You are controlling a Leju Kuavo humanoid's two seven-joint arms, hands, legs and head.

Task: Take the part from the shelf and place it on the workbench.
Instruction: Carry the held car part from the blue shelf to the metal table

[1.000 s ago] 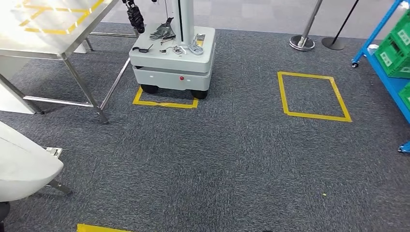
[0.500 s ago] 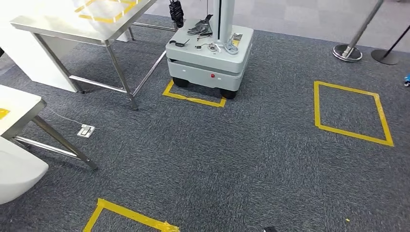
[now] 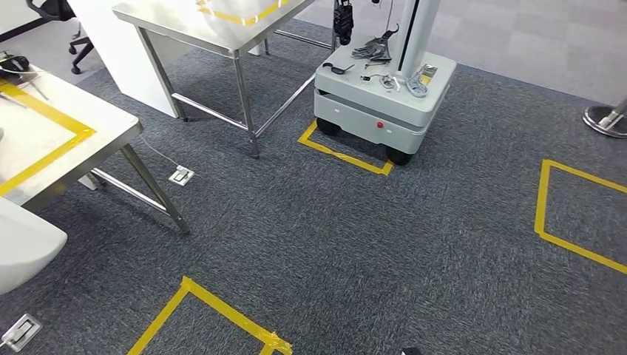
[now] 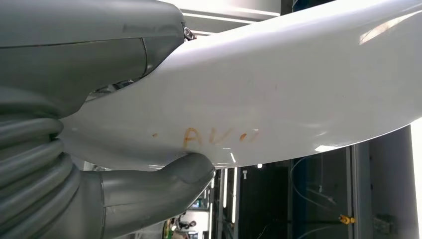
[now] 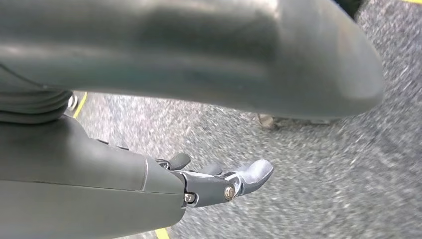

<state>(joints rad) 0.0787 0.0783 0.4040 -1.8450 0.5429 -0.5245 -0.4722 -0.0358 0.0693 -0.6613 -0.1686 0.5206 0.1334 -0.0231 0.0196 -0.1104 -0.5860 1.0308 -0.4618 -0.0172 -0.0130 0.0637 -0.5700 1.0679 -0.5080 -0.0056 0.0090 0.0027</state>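
The part is a large smooth white curved shell [image 3: 22, 255], seen at the lower left of the head view. In the left wrist view the same white part [image 4: 298, 89] has faint orange marks on it. My left hand [image 4: 89, 74] grips it, with the thumb [image 4: 164, 179] pressed against its underside. The steel workbench [image 3: 81, 144] with yellow tape on its top stands just beyond the part, at the left. My right hand [image 5: 209, 186] hangs over the grey carpet, fingers apart, holding nothing.
A second steel table [image 3: 222, 33] stands further back. A grey wheeled robot base [image 3: 381, 100] with tools on top sits at a yellow floor mark. Yellow tape squares [image 3: 222, 314] [image 3: 577, 214] mark the carpet. A floor socket [image 3: 181, 175] lies near the workbench leg, a post base [image 3: 606, 118] far right.
The camera has turned left: the whole scene slid right, the blue shelf left the picture and the near taped workbench came in at the left. The white part stays at the lower left.
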